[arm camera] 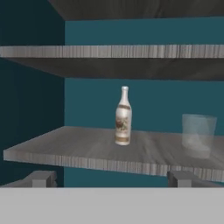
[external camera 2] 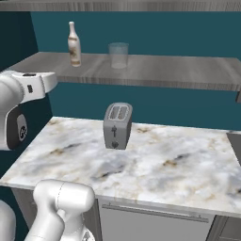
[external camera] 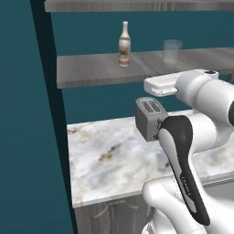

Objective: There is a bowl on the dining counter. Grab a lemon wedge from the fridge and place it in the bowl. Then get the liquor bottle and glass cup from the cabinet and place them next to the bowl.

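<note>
well, liquor bottle (arm camera: 123, 116) upright, brown label (print unreadable), beside glass cup (arm camera: 198, 135).

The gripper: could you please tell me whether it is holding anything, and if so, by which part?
Nothing is held. The gripper is open and short of the shelf, where the bottle and glass stand untouched.

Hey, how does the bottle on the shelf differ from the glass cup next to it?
The bottle is tall and narrow with a slim neck; the glass cup is short and wide. The bottle is opaque white with a brown label; the cup is clear and see-through. Both stand upright on the same grey wooden shelf, apart from each other.
</note>
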You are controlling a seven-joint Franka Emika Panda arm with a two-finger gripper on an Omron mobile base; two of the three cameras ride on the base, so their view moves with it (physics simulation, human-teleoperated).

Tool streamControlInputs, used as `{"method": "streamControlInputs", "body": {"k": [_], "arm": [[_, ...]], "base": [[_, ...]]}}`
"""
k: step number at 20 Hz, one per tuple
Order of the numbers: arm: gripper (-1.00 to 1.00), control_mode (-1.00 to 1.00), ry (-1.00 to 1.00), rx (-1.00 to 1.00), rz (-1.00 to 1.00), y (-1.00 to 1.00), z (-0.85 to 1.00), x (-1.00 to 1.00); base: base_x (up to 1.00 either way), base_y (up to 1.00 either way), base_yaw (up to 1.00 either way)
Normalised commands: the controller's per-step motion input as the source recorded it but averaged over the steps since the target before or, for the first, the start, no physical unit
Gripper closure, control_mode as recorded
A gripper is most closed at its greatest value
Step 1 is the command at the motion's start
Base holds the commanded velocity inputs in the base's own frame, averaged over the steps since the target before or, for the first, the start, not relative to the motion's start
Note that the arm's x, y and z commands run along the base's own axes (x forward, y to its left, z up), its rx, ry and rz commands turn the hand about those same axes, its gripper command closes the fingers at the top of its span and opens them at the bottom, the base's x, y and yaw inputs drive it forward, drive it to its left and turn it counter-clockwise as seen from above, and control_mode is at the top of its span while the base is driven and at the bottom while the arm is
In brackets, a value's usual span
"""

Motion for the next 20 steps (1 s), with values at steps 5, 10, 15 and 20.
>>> {"method": "streamControlInputs", "body": {"k": [5, 10, 15, 20], "arm": [[-1.0, -1.0, 0.0, 0.08, 0.0, 0.0, 0.06, 0.19], [-1.0, -1.0, 0.0, 0.06, 0.0, 0.0, 0.14, 0.3], [-1.0, -1.0, 0.0, 0.0, 0.0, -0.01, 0.22, 0.33], [-1.0, -1.0, 0.08, 0.0, -0.01, -0.04, 0.02, 0.3]], "base": [[0.0, 0.0, 0.0], [0.0, 0.0, 0.0], [0.0, 0.0, 0.0], [0.0, 0.0, 0.0]]}}
